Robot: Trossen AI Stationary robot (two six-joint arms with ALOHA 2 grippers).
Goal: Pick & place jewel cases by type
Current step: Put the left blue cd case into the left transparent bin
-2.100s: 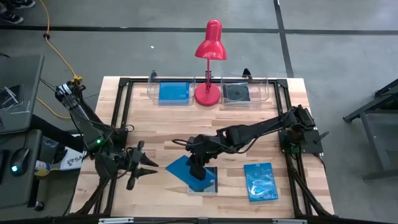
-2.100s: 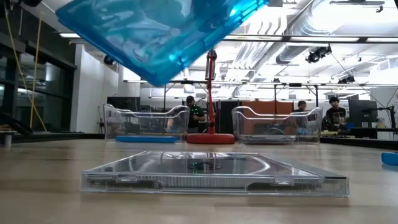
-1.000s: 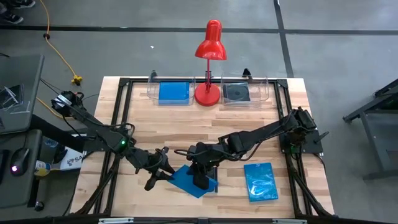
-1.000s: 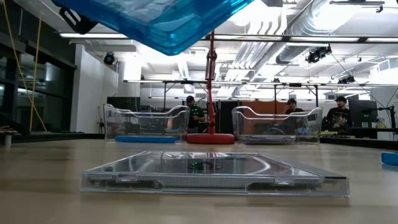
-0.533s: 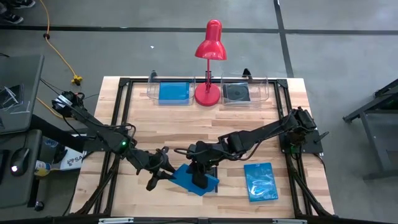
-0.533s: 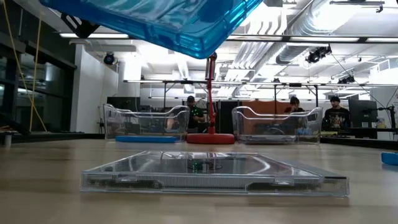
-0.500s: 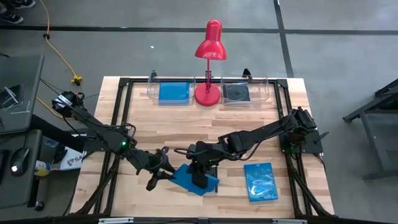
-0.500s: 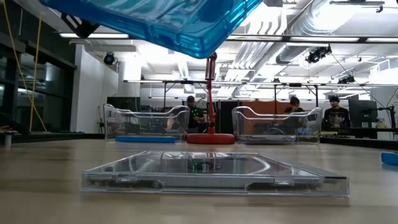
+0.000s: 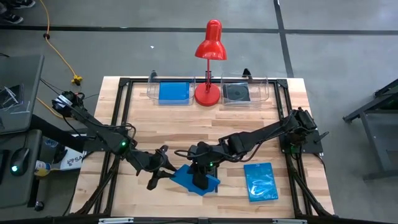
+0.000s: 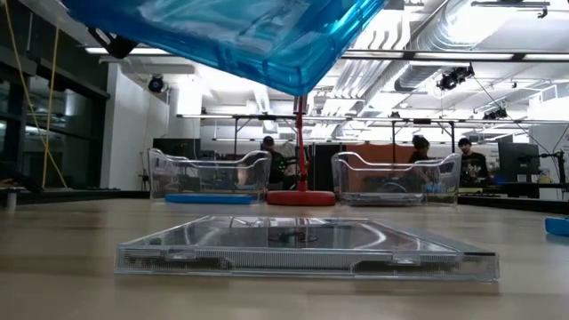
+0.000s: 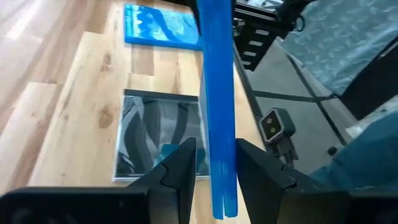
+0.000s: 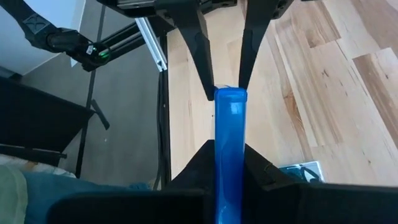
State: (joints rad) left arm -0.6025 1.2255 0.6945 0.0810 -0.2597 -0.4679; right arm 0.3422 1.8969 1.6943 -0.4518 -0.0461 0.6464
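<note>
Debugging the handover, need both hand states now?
Left hand: fingers astride the blue jewel case edge, grip cannot be told.
Right hand: closed on the blue jewel case, held above the table.

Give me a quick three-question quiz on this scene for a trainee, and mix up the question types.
1. True or false: the blue jewel case in the right gripper lies flat on the table.
2. Pick one. The left gripper has its fingers:
A. shut on a cable
B. apart, one on each side of the blue jewel case's edge
C. down inside a tray
3. Short answer: what stands between the two clear trays at the far edge?

Key
1. False: it is held up in the air, tilted.
2. B
3. The red lamp.
</note>
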